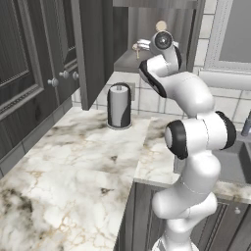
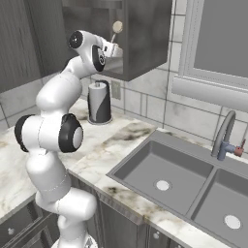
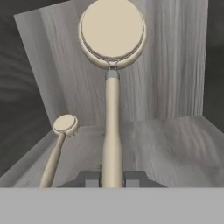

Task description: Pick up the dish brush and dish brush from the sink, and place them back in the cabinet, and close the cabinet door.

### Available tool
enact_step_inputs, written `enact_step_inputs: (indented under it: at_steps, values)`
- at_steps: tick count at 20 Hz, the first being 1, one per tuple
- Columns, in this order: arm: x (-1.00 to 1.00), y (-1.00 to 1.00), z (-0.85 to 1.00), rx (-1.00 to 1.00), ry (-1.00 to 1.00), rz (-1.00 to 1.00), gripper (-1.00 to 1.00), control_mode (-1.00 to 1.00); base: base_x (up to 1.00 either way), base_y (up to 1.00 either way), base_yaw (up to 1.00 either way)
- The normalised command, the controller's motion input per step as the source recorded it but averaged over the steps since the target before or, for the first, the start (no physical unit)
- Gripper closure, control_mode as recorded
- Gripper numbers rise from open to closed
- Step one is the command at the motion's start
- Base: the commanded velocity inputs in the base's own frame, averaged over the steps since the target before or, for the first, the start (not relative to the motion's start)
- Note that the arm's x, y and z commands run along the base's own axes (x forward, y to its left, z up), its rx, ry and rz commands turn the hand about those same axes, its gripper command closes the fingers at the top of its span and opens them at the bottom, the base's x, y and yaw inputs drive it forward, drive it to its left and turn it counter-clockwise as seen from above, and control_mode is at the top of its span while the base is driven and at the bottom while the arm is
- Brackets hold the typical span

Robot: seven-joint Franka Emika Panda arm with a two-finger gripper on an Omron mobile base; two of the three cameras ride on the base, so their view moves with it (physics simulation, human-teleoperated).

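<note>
The gripper (image 3: 112,178) is clamping one dish brush (image 3: 112,87) by its handle inside the cabinet (image 3: 175,87) — head at twelve o'clock — while the second brush (image 3: 59,148) is lying at eight o'clock.

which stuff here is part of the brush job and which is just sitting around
Part of the job:
- dish brush held in the shut tool
- second dish brush already on the shelf
- cabinet, with its open cabinet door
- sink

Just sitting around:
- paper towel roll
- faucet
</note>
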Motion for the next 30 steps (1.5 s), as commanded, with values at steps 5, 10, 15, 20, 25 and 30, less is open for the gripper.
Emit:
enact_step_inputs:
  at_steps: [5, 10, 15, 20, 25, 30]
  values:
    - [0.2, -0.02, -0.23, 0.0, 0.0, 0.0, 1.0, -1.0, 0.0, 0.0, 0.0]
    - [0.22, -0.01, -0.23, 0.0, 0.0, 0.0, 1.0, -1.0, 0.0, 0.0, 0.0]
    - [0.28, 0.0, -0.2, -0.01, 0.0, 0.0, 1.0, -1.0, 0.0, 0.0, 0.0]
    - [0.37, -0.02, -0.05, 0.0, 0.0, 0.0, 1.0, -1.0, 0.0, 0.0, 0.0]
    - [0.42, -0.02, -0.09, -0.01, 0.0, 0.0, 1.0, -1.0, 0.0, 0.0, 0.0]
    - [0.39, -0.05, -0.11, 0.0, 0.0, 0.0, 1.0, -1.0, 0.0, 0.0, 0.0]
